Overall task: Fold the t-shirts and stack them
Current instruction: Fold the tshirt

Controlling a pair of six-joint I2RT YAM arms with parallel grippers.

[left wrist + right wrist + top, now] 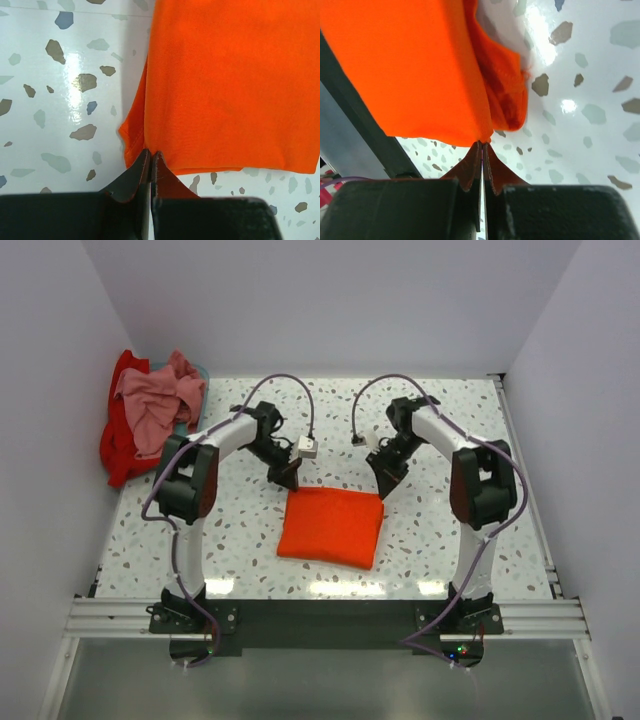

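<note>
The bright orange t-shirt (332,526) lies folded into a rectangle in the middle of the table. My left gripper (287,480) is shut on its far left corner; in the left wrist view the fingertips (150,153) pinch the cloth's edge (225,85). My right gripper (385,488) is shut on the far right corner, which the right wrist view shows drawn up to a point at the gripper (483,144), with the cloth (410,70) a little above the table. The dusty pink t-shirt (155,405) lies crumpled on the red t-shirt (118,450) at the far left.
The speckled white table (450,550) is walled in at the back and on both sides. The pile of shirts spills over its far left edge. A dark rail (330,612) runs along the near edge between the arm bases.
</note>
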